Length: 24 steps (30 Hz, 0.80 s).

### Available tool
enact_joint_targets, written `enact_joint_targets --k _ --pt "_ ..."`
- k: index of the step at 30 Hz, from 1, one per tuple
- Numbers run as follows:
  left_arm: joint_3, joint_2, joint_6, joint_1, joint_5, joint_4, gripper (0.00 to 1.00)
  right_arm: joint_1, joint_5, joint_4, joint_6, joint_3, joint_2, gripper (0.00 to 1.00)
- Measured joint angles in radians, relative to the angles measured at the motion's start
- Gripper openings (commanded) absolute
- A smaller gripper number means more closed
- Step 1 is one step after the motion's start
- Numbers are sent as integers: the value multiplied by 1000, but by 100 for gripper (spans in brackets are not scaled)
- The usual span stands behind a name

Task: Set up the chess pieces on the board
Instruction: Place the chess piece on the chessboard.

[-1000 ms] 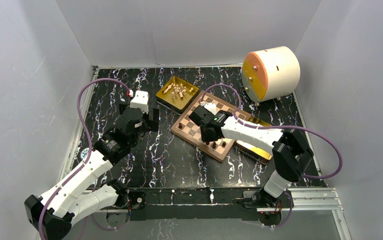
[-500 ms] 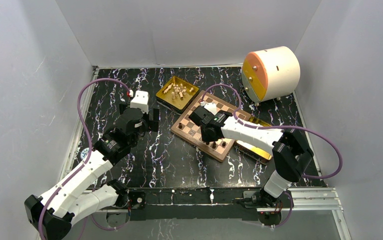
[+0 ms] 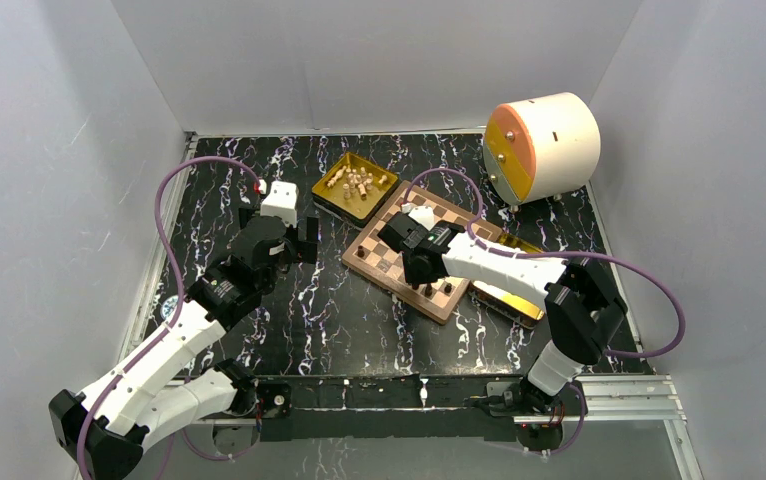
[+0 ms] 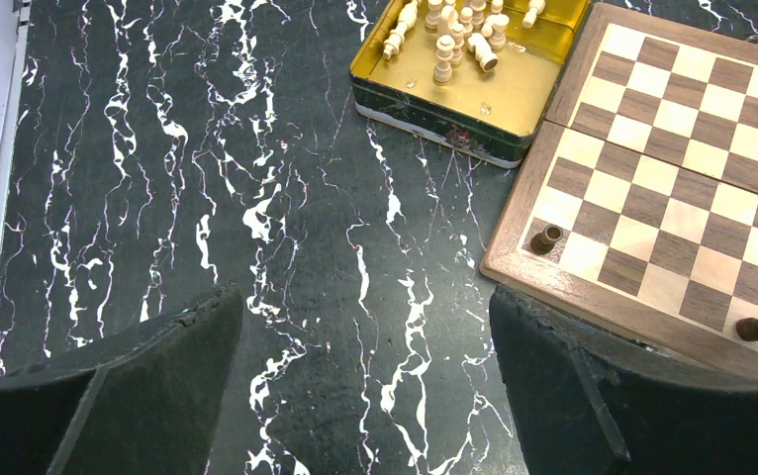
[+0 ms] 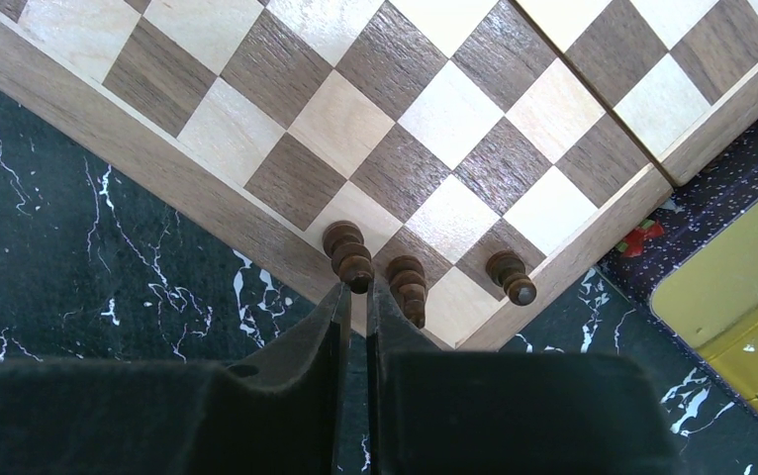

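Right pincer (image 5: 355, 291): nearly shut, tips apparently pinching dark brown wooden chess piece (image 5: 346, 249) on checked wooden board (image 5: 454, 114) edge row. Piece to be set upright, centred, before release; neighbouring pieces (image 5: 408, 282) just beside.

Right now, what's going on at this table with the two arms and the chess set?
The right gripper looks pinched almost shut around the top of a dark piece at the near edge of the board. Two more dark pieces stand beside it, toward the corner. The left gripper hangs open over the table, holding nothing. The pale pieces lie in a gold tray next to the board.
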Motion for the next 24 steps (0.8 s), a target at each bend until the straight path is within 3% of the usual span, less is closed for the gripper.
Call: enact_joint_targets --k 5,14,24 --pt "0 0 0 0 0 0 92 0 7 -3 0 0 0 18" --pt "0 2 0 0 0 0 92 0 -11 5 -4 0 0 34" --pt "0 3 0 0 2 0 91 0 -14 36 -11 0 0 38"
